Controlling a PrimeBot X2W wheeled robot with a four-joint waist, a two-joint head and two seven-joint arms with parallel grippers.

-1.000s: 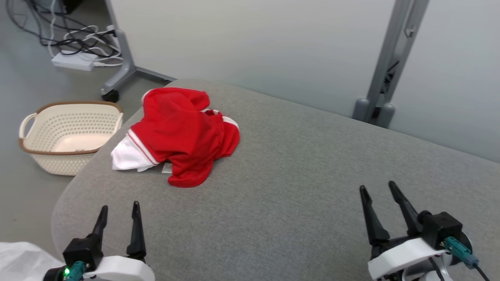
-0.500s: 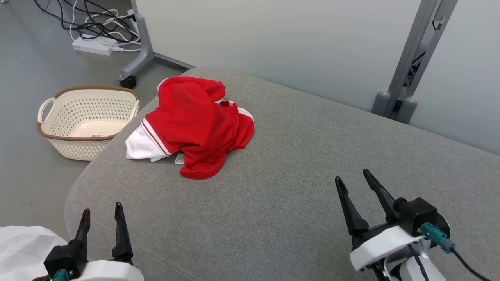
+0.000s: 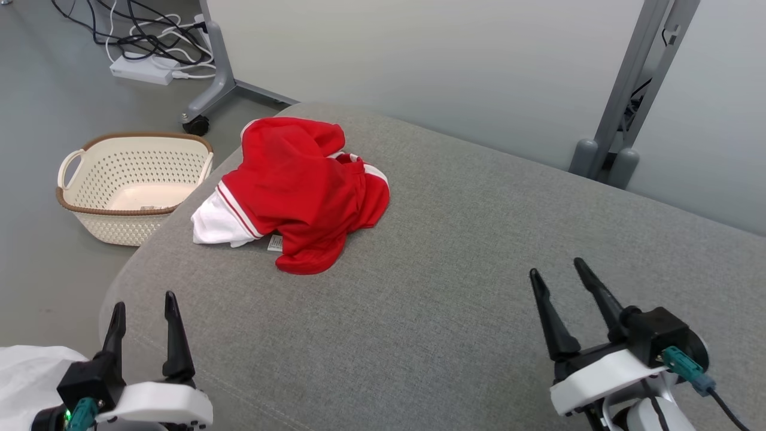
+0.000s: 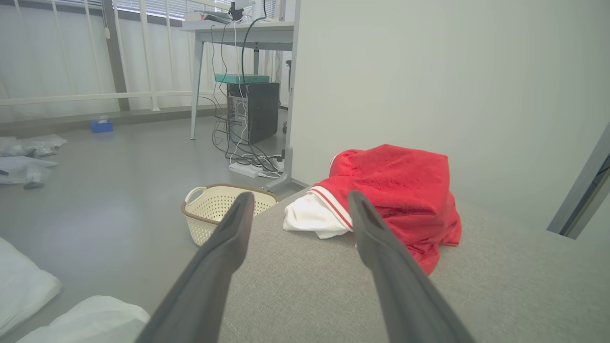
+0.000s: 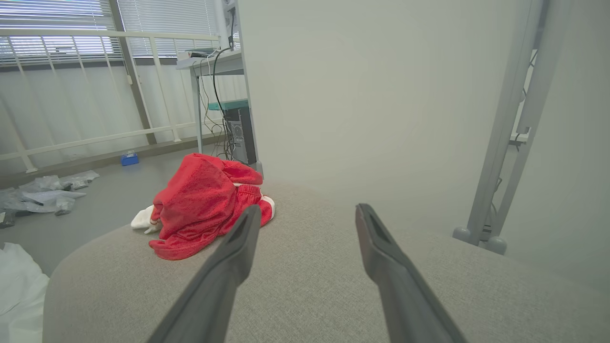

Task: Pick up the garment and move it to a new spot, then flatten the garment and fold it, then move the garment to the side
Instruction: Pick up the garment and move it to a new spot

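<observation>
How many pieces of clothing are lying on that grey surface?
1: a crumpled red-and-white garment near the far left corner of the grey surface; more could hide inside it.

The white label [image 3: 274, 242] tucked under the crumpled red-and-white mesh garment [image 3: 299, 191] is too small to read. The grey fabric worktop [image 3: 455, 287] hides, at its left edge, one corner of the cream perforated plastic basket [image 3: 134, 179].
</observation>
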